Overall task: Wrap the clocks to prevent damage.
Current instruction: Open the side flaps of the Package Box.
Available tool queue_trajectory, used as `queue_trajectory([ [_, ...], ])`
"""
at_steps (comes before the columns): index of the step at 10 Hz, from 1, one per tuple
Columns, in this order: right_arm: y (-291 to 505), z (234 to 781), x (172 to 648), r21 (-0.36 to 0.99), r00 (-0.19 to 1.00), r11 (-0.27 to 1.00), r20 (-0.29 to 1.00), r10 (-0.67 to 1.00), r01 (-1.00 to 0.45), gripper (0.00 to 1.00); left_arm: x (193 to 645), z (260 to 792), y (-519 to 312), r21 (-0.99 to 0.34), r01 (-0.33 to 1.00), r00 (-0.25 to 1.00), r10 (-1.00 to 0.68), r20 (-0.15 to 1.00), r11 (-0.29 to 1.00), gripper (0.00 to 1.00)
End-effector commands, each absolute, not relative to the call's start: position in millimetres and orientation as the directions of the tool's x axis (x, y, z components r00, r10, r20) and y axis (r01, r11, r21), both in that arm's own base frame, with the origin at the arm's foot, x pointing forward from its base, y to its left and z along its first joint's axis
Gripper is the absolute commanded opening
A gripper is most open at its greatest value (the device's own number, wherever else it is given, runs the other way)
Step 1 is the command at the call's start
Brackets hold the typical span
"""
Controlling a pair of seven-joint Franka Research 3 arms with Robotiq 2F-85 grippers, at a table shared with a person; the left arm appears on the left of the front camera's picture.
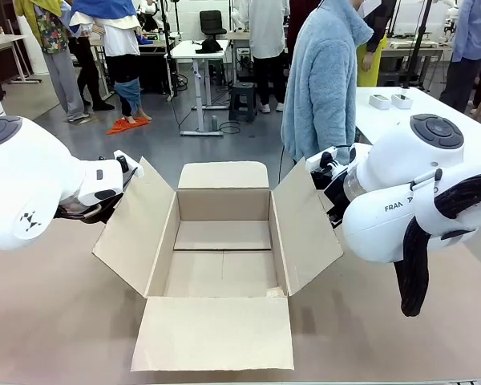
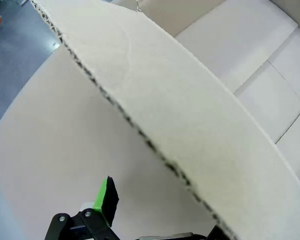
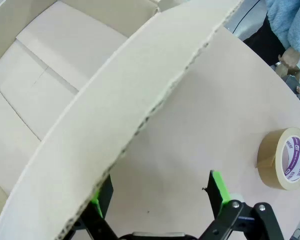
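Note:
The clocks are out of view. An open cardboard box (image 1: 223, 205) stands mid-table with all its flaps spread and nothing visible inside. My left gripper (image 1: 125, 170) is at the top edge of the box's left flap (image 1: 139, 230). In the left wrist view this gripper (image 2: 160, 212) is open, the flap's edge (image 2: 155, 150) running across it and hiding one finger. My right gripper (image 1: 329, 164) is at the top of the right flap (image 1: 306, 228). The right wrist view shows that gripper (image 3: 160, 195) open, with the flap (image 3: 140, 100) over its left finger.
A roll of brown packing tape (image 3: 284, 159) lies on the table beside the right flap. A person in a light blue fleece (image 1: 325, 80) stands at the far side, one hand (image 3: 290, 56) near the table edge. A white table (image 1: 433, 116) stands behind on the right.

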State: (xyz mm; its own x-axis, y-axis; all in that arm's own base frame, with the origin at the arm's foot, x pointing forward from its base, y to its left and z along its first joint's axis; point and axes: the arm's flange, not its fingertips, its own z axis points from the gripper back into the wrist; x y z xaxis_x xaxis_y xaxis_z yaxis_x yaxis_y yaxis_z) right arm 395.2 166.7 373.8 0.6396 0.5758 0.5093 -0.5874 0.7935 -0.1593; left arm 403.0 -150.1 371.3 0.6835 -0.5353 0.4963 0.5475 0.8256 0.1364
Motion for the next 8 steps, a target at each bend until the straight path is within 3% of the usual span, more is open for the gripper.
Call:
queue_trajectory([
  [1, 167, 374, 395, -0.159, 0.64, 0.794, 0.509, 0.575, -0.587, 1.0, 403, 371, -150, 0.137, 0.548, 0.683, -0.536, 0.497, 0.825, 1.0],
  [6, 167, 374, 395, -0.159, 0.64, 0.793, 0.509, 0.576, -0.587, 1.0, 403, 371, -150, 0.136, 0.548, 0.684, -0.535, 0.496, 0.826, 1.0],
  [7, 162, 402, 389, -0.165, 0.673, 0.803, 0.466, 0.575, -0.572, 1.0, 402, 403, -136, 0.167, 0.616, 0.635, -0.611, 0.472, 0.77, 1.0],
  [8, 155, 430, 386, -0.183, 0.687, 0.809, 0.444, 0.575, -0.558, 1.0, 394, 439, -120, 0.163, 0.605, 0.648, -0.6, 0.469, 0.78, 1.0],
])
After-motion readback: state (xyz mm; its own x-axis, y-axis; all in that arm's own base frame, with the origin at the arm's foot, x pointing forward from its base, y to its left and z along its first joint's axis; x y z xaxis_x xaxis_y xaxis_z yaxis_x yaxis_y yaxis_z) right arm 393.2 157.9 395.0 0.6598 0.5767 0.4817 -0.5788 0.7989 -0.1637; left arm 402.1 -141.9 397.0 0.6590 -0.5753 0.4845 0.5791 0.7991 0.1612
